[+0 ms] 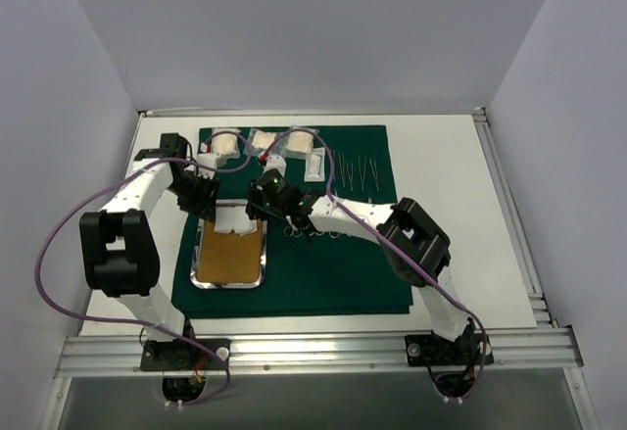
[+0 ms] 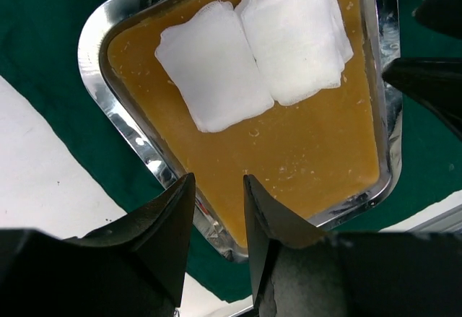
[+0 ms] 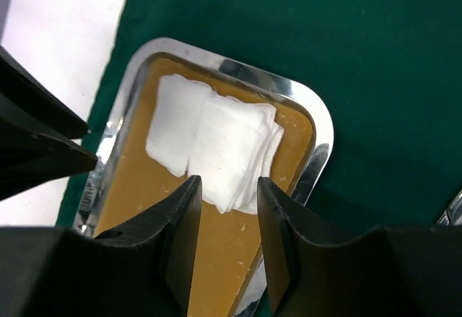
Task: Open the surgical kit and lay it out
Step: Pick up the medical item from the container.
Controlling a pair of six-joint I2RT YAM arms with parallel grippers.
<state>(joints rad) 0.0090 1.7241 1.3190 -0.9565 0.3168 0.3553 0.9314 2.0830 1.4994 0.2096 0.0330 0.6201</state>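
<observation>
Steel tray (image 2: 126,126) sits near-left on green drape (image 1: 333,273), on the desk (image 1: 470,254). Tan liner (image 1: 230,259) inside, two gauze pads (image 2: 216,79) abutting at its far end. Left jaws and right jaws hover there, narrowly parted, empty. Beyond: packets (image 1: 265,141), instruments (image 1: 358,170) laid out. Risks: crowded arms collide; one pinch drags both pads.

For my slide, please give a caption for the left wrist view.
Open left gripper hovers above steel tray, where two white gauze pads lie on tan liner.
</observation>
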